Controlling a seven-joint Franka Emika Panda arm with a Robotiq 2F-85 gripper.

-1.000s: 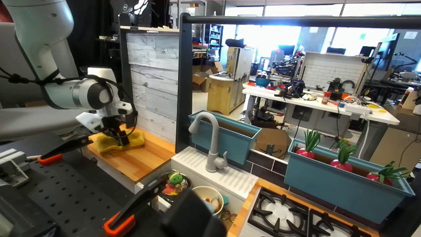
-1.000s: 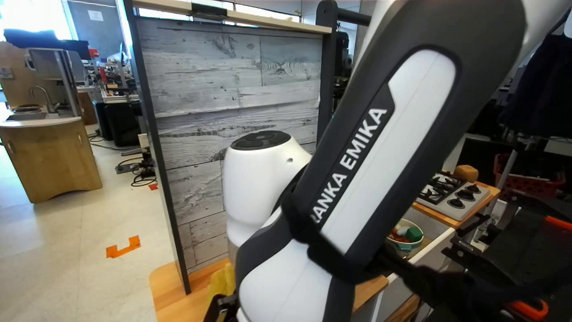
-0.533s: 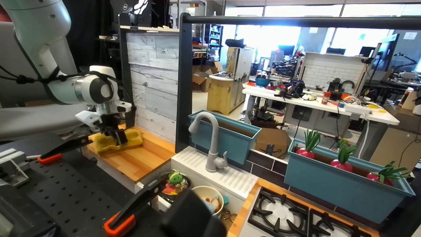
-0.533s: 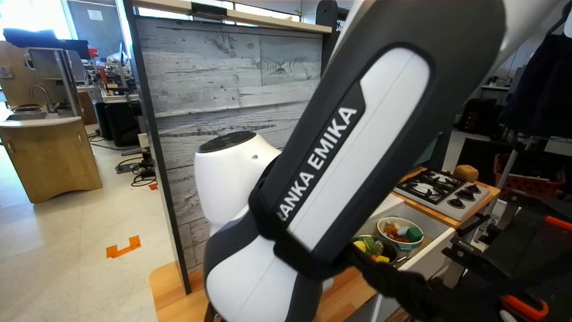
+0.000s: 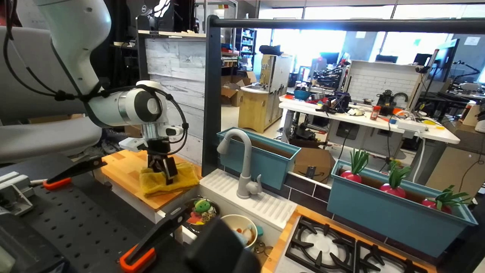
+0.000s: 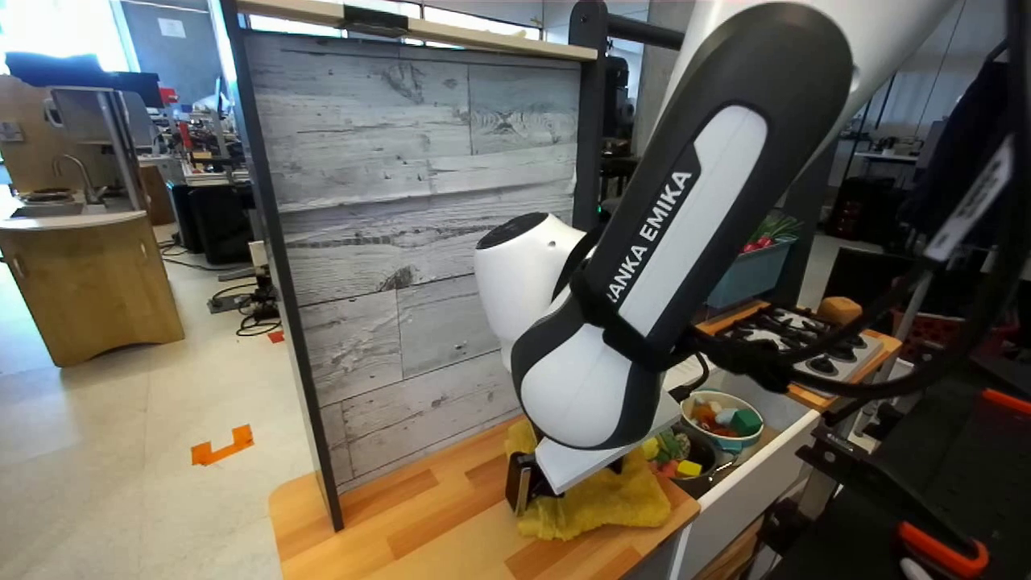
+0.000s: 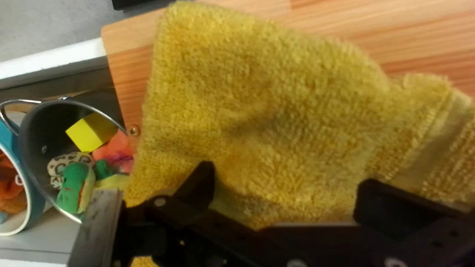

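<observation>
Yellow terry towel (image 7: 274,111) right under you now, rumpled across the wooden counter (image 5: 121,163), and your gripper (image 7: 287,176) is down on it, fingers standing wide apart, the cloth unpinched between the tips! Look where that towel sits: at the counter's end, just beside the ribbed white ledge (image 5: 223,185), one side close to the edge. Past that edge you've got the dark pot (image 7: 46,124), a yellow block (image 7: 91,133) and a green plush toy (image 7: 74,187) tucked inside. And on the ledge, bolt upright, stands the pale faucet (image 5: 246,167), with the stove (image 5: 322,242) and its black grates farther along.
</observation>
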